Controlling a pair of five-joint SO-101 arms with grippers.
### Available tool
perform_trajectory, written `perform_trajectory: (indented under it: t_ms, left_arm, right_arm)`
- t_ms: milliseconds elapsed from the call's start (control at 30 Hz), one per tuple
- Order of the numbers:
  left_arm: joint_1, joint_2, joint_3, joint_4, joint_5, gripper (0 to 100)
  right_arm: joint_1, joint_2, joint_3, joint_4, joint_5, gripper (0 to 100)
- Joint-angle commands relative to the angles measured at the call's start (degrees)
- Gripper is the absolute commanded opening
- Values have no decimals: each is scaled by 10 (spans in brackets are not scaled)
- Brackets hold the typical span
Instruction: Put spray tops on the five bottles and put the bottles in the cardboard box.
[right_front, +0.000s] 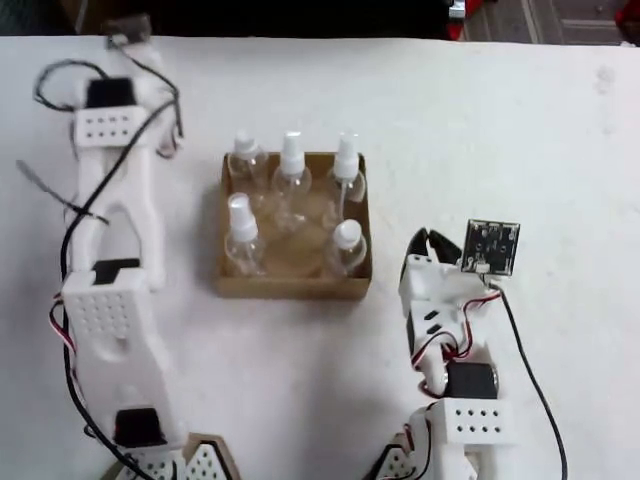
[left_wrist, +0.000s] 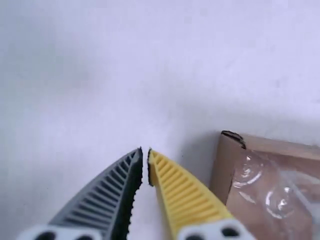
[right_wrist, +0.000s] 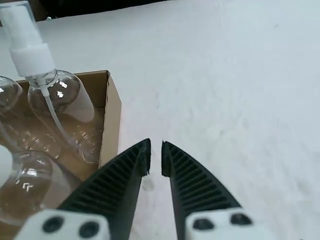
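Note:
The cardboard box (right_front: 294, 284) sits mid-table and holds several clear bottles, most with a white spray top, such as the back middle one (right_front: 292, 165). My right gripper (right_wrist: 155, 150) is slightly open and empty. It hovers over the bare table just beside the box wall (right_wrist: 111, 112), near a capped bottle (right_wrist: 57, 100). From above, its black fingers (right_front: 425, 243) lie to the right of the box. My left gripper (left_wrist: 145, 152), with one grey and one yellow finger, is shut with nothing in it, over the table off a box corner (left_wrist: 226, 160).
The left arm (right_front: 110, 200) stretches along the table's left side, trailing black cables. The right arm (right_front: 450, 330) stands at the front right with a small circuit board (right_front: 491, 246) beside its gripper. White tabletop (right_front: 500, 130) lies open behind and right of the box.

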Motion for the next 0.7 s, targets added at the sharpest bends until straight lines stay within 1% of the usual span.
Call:
perform_trajectory:
  t_ms: [0,100,233,433,533,600,667]
  left_arm:
    - [-15,-12,-229,144,3,22]
    - [-29,-18,-275,145,3,21]
    - [-47,-59,-251,145,3,21]
    - [-52,-207,-103,144,2,21]
    - [-51,-295,-32,141,1,21]
    - [-55,-346,11,124,0,21]
    - [-62,-393,56,107,0,21]
  right_arm:
    - [2,-4,-45,42,-1,17]
    - [1,-7,-77,91,-1,17]
    - [0,-7,-115,137,-1,17]
    - [-37,-7,-120,148,-1,17]
    - [-40,-7,-120,150,0,17]
    - [-38,-7,-126,172,2,17]
    - [-38,-7,-142,207,29,17]
